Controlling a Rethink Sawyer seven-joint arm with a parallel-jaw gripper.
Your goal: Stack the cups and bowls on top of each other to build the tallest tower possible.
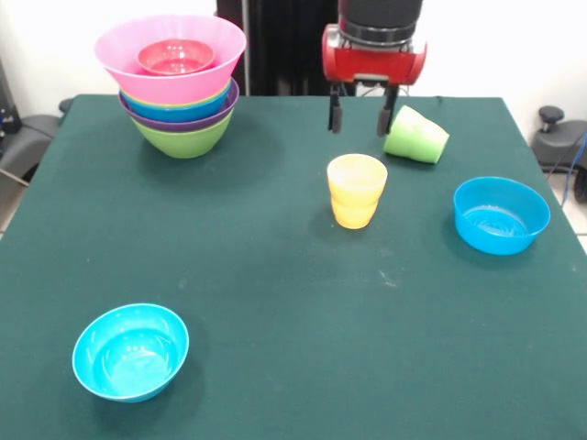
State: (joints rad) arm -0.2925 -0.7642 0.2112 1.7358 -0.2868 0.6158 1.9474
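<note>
- Table (275, 367): flat surface covered in dark green cloth; every item below rests on it.
- Small cyan glossy plastic bowl (130, 352): nearest item, at the near left of the table, upright, mouth up, nothing inside. It stands well apart from all other items.
- Blue glossy round plastic bowl (501, 214): at the right side, mid-depth, upright, nothing inside.
- Yellow-orange tapered plastic cup (357, 190): near the table centre, left of the blue bowl, upright on its stepped lower part, mouth up.
- Light green tapered plastic cup (416, 135): beyond and to the right of the yellow-orange cup, lying tipped on its side, base end toward the right.
- Gripper (361, 116): red body with two dark fingers pointing down. The fingers are spread apart with nothing between them. The tips hang beyond and above the yellow-orange cup; the right-hand finger in the view is just beside the light green cup.
- Tower (174, 87): nested stack at the far left. Lime green bowl at the base, then purple, blue and yellow-green rims, then a huge pink bowl (124, 50).
- Small red bowl (175, 58): seated upright inside the pink bowl.
</note>
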